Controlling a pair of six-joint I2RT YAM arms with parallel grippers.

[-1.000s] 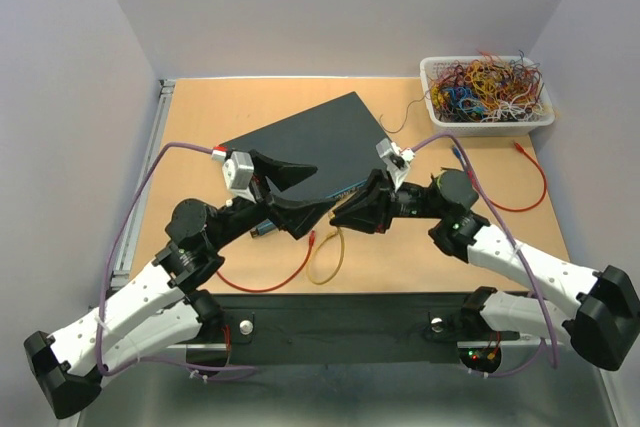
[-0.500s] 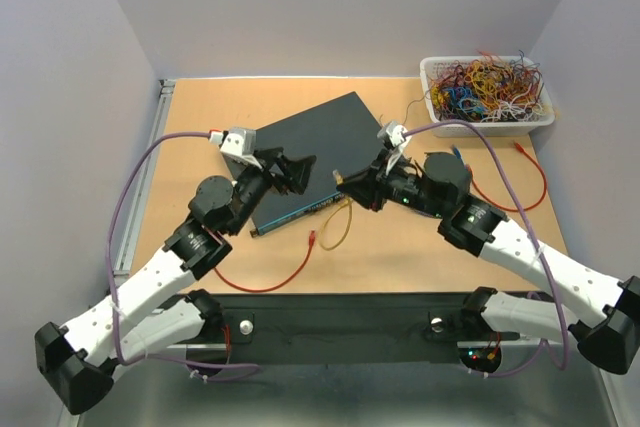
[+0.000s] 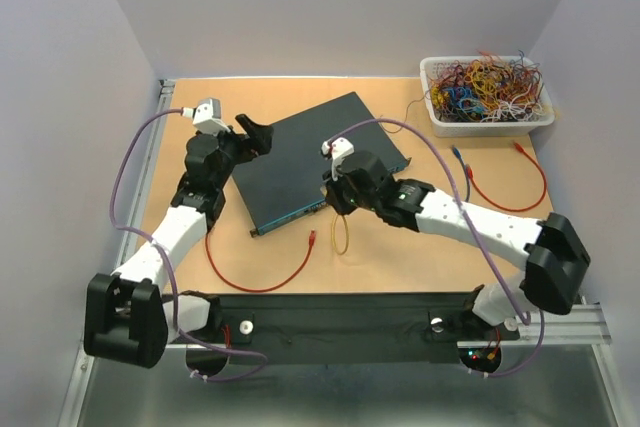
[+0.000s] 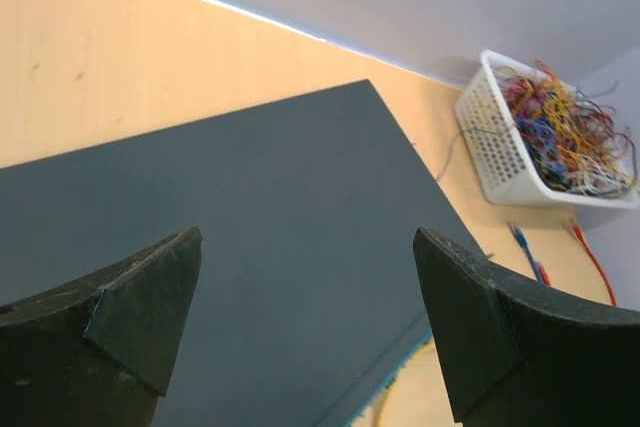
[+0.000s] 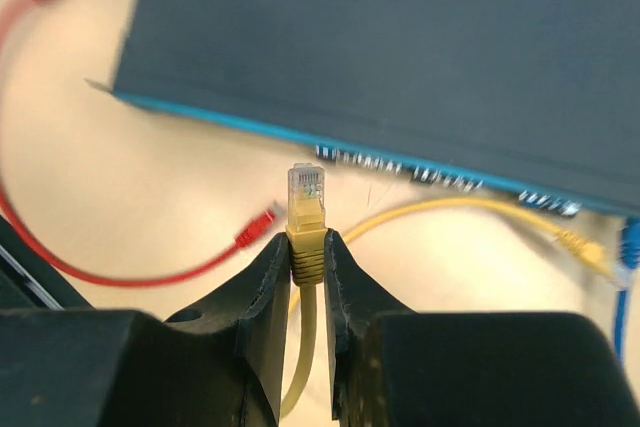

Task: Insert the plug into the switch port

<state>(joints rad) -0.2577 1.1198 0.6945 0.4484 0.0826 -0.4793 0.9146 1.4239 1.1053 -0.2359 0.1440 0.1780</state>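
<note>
Plug (image 5: 306, 187) sharp; switch ports (image 5: 400, 167) blurred.

lab: enclosed bench (image 3: 400, 257), wire basket (image 3: 490, 124)

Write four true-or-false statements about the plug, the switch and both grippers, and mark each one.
1. The right gripper is shut on the yellow plug. True.
2. The plug sits in a port of the switch. False: it is apart from the front face, not yet in.
3. The left gripper is shut on the switch. False: its fingers stand open and empty above the switch's top.
4. The white basket holds coloured wires. True.
</note>
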